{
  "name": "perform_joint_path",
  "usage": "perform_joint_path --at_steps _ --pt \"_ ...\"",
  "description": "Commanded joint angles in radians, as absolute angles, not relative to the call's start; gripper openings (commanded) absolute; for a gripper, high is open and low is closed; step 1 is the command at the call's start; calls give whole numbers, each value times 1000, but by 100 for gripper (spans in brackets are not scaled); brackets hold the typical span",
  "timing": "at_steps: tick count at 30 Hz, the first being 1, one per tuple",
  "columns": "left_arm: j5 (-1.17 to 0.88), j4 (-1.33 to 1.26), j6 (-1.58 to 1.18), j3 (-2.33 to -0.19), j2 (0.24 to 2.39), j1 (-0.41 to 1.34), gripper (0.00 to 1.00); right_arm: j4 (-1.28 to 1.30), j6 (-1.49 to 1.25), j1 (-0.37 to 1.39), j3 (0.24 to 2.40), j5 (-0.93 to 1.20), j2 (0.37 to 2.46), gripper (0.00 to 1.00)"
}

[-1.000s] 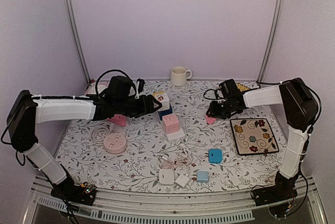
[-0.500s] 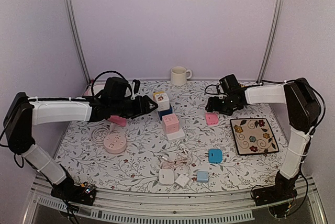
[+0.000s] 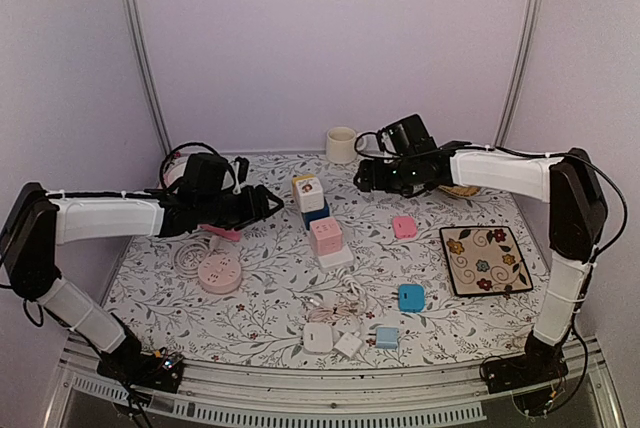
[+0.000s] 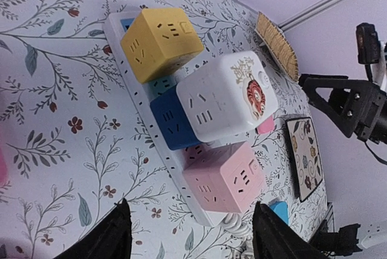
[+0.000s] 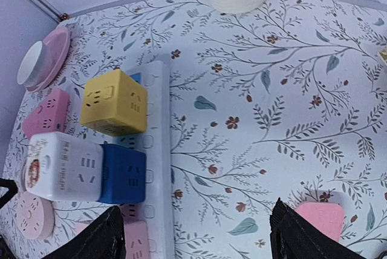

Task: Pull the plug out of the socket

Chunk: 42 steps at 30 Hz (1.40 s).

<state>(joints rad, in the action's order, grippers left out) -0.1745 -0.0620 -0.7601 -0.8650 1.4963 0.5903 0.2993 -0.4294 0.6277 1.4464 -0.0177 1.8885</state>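
Flanking power strip [image 5: 160,168]: left pincer [image 3: 272,202], right pincer [image 3: 360,176] outstretched, spread.

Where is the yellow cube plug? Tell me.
Top view: the yellow cube sits mid-table at the far end of the power strip, beside the white cube, mug behind it.
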Motion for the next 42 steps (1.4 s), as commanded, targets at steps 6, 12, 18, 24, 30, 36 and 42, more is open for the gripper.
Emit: perform_joint_path --at_steps 6,12,18,24,30,36,42 --pt "-185 -100 -788 -789 1441 527 68 359 -434 790 1626 -94 1962 85" --pt "-183 -113 -802 -766 1436 509 68 432 -421 854 1793 -156 2070 87" --pt "-181 -121 -808 -757 1436 505 68 514 -393 888 1953 -214 2194 90" --pt "-178 -129 -811 -751 1440 502 68 567 -377 897 2070 -243 2281 89" --pt "-182 -136 -812 -752 1447 502 68 587 -367 901 2120 -235 2331 76" --pt "-212 -157 -813 -753 1464 499 68 592 -350 901 2120 -217 2325 55" --pt "-302 -225 -851 -752 1529 486 68 581 -310 902 2080 -194 2269 33"
